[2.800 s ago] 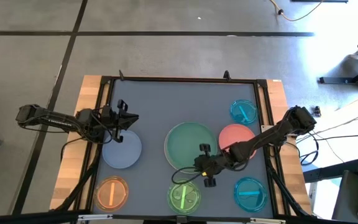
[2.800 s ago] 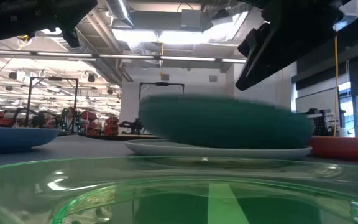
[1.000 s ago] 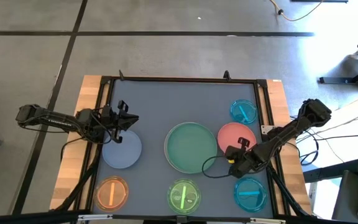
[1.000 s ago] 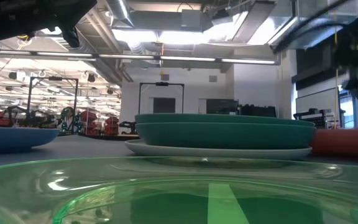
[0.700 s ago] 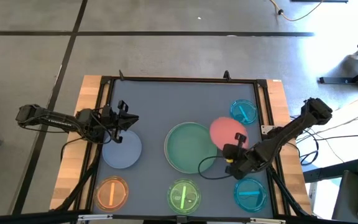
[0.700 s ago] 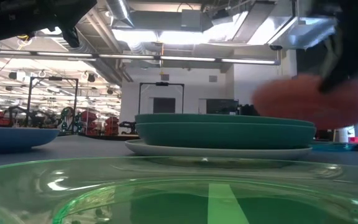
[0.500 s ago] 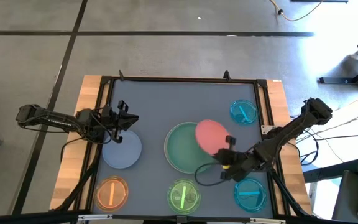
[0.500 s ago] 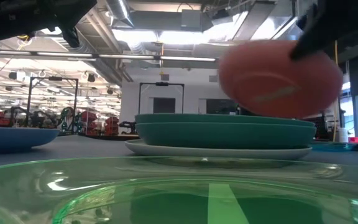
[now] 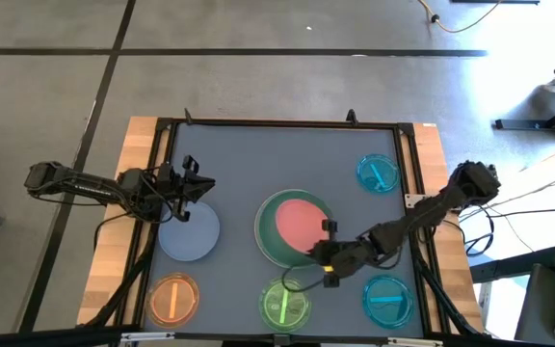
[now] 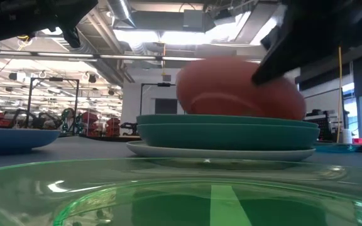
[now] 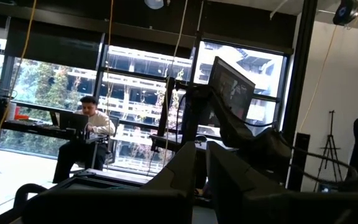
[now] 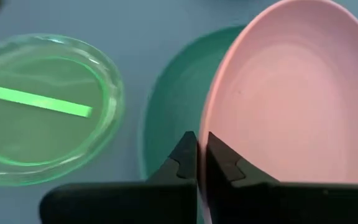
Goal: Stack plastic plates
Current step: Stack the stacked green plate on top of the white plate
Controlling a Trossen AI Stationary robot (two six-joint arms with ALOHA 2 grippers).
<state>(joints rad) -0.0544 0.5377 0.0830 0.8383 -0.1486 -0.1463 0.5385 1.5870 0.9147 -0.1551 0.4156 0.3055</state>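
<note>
Gripping salmon-pink plate [image 9: 300, 225] (tilted), right jaws [image 9: 324, 262]

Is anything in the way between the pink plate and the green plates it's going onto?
Nothing visible. The right gripper holds the pink plate by its rim, tilted just above the green plates, with only air between them.

Right arm's stretched in from the right edge, elbow bent, reaching low toward the table's middle front, and the right gripper [image 9: 326, 253] has its fingers [image 12: 219, 163] pinched nearly together on the rim of the salmon-pink plate [image 9: 300, 224], holding it tilted. Left arm's parked on the left side, with the left gripper [image 9: 195, 181] pointing inward, fingers [image 11: 229, 180] close together with nothing between them.
</note>
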